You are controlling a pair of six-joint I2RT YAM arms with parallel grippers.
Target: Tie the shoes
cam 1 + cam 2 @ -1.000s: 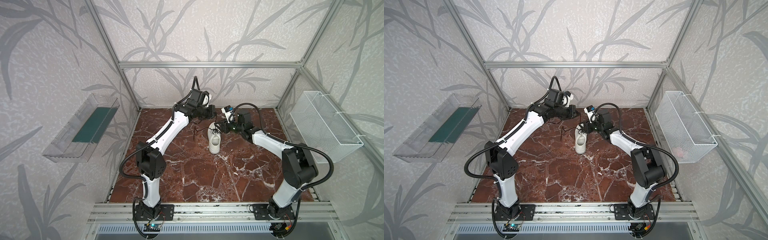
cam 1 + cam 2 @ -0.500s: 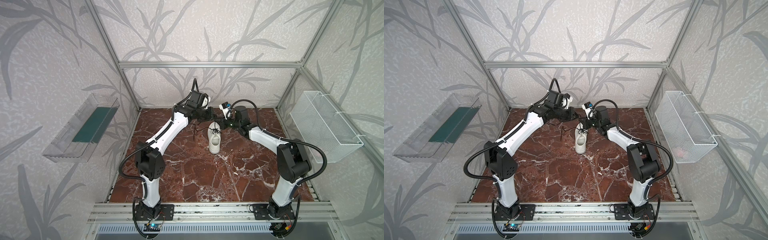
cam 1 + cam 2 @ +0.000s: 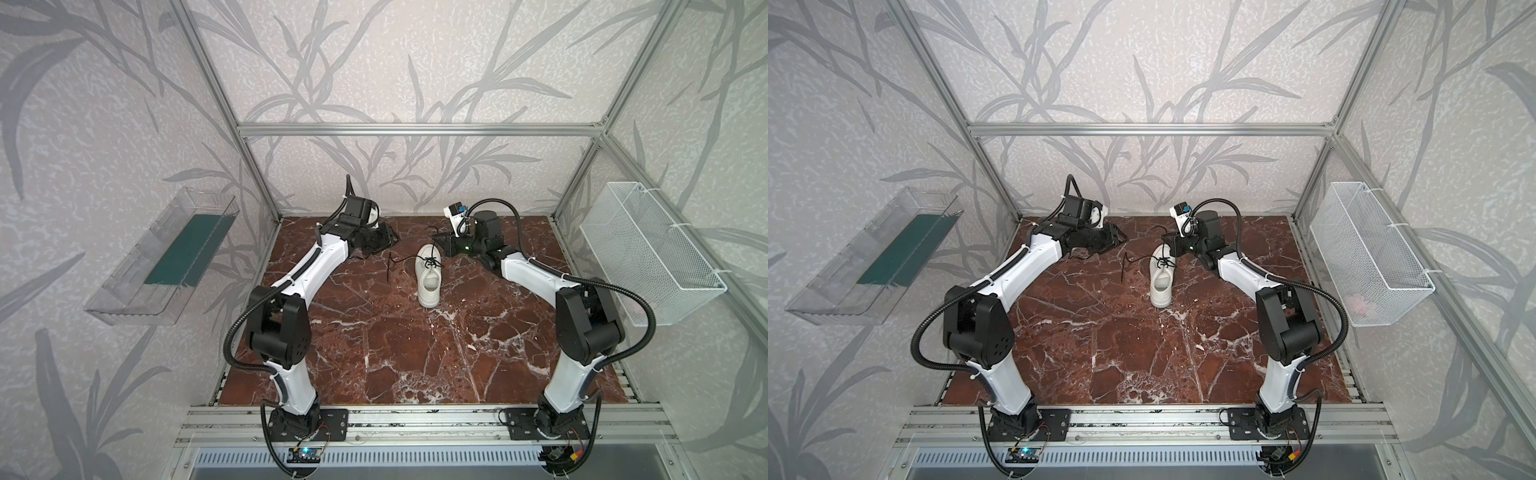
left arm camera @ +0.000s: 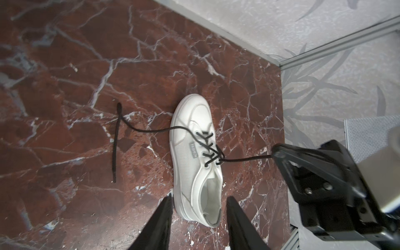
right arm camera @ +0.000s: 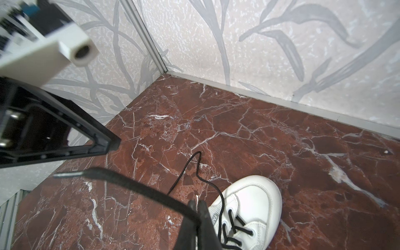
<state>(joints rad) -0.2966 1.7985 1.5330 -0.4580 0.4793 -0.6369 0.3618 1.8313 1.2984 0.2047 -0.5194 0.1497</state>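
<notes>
The shoes are a single white sneaker [image 3: 429, 276] [image 3: 1162, 282] with black laces, lying on the marble floor with its toe toward the back wall. My right gripper [image 5: 197, 203] [image 3: 435, 238] is shut on one lace [image 5: 134, 184], which runs taut from the top eyelets [image 4: 244, 159]. The other lace [image 4: 116, 140] [image 3: 390, 266] lies loose on the floor left of the shoe. My left gripper [image 4: 200, 198] [image 3: 392, 241] hangs open back-left of the shoe with nothing between its fingers [image 4: 166, 207]. The shoe's heel [image 4: 207, 207] shows behind the gap.
A clear bin [image 3: 166, 257] with a green bottom hangs on the left wall. A white wire basket [image 3: 648, 249] hangs on the right wall. The aluminium frame edge [image 5: 259, 97] runs along the back wall just beyond both grippers.
My left gripper has opened and drawn back to the left, and its lace is now in my right gripper. My right gripper has shut on that same lace and pulled it taut.
</notes>
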